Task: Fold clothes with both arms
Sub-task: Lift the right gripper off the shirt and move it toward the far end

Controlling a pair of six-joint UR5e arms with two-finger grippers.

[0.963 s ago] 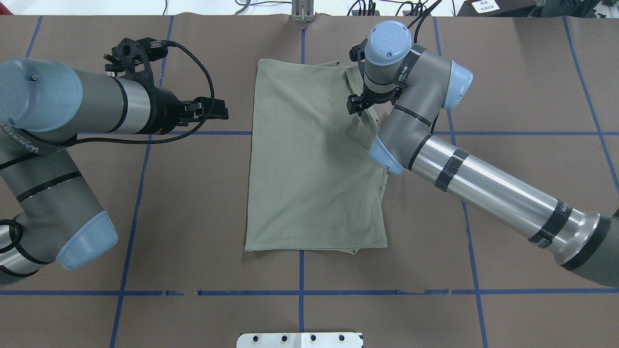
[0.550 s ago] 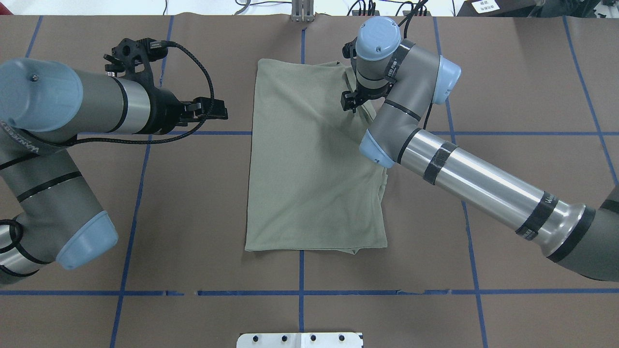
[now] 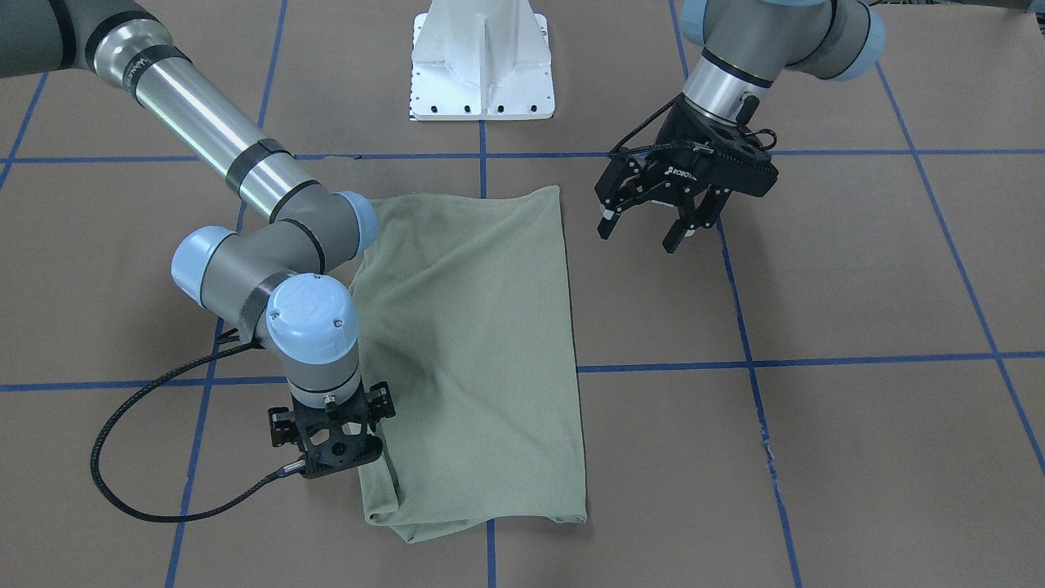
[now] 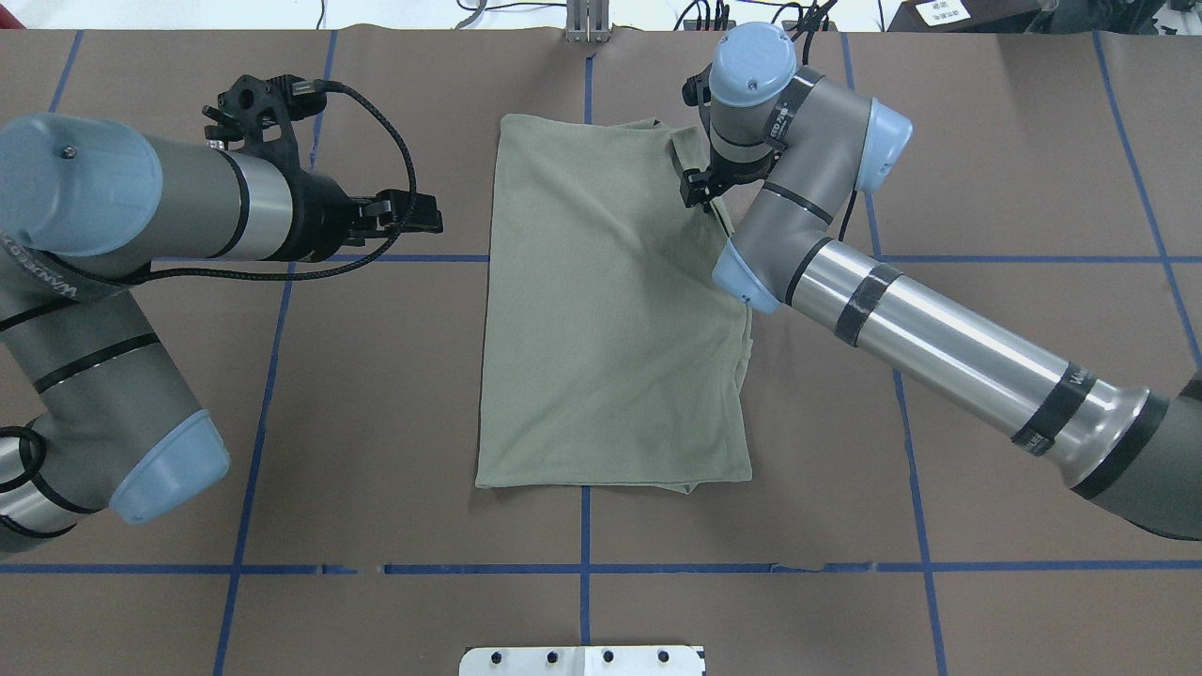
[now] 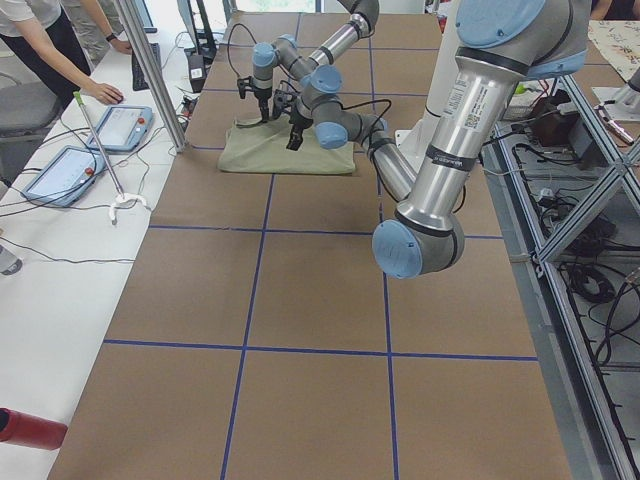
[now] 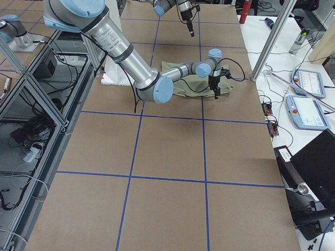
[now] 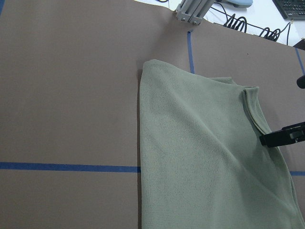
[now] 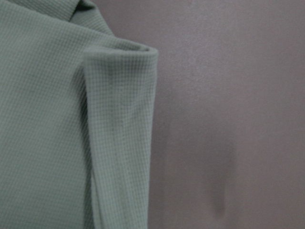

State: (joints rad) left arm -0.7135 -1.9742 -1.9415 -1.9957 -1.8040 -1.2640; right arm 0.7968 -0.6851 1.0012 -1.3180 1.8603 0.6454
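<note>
Fingers of the left black two-finger gripper: spread wide, nothing between them, hanging above bare table just beside the garment's long edge on the robot's left, apart from the cloth. Fingers of the right black two-finger gripper: hidden beneath wrist and camera bracket, aimed straight down at the garment's far corner on the robot's right; spread or pressed together, cannot tell, nor whether touching fabric. Folded into a tall rectangle, the pale sage-green knit shirt: flat at the middle of the brown paper-covered table, across the blue tape centre line. Along its edge on the robot's right, a narrow doubled band of fabric with a rounded corner, close under the right wrist camera, bare table beside it. Silver-grey tubular right arm reaching in over that edge. White metal pedestal base at the near side, well apart from the shirt.
</note>
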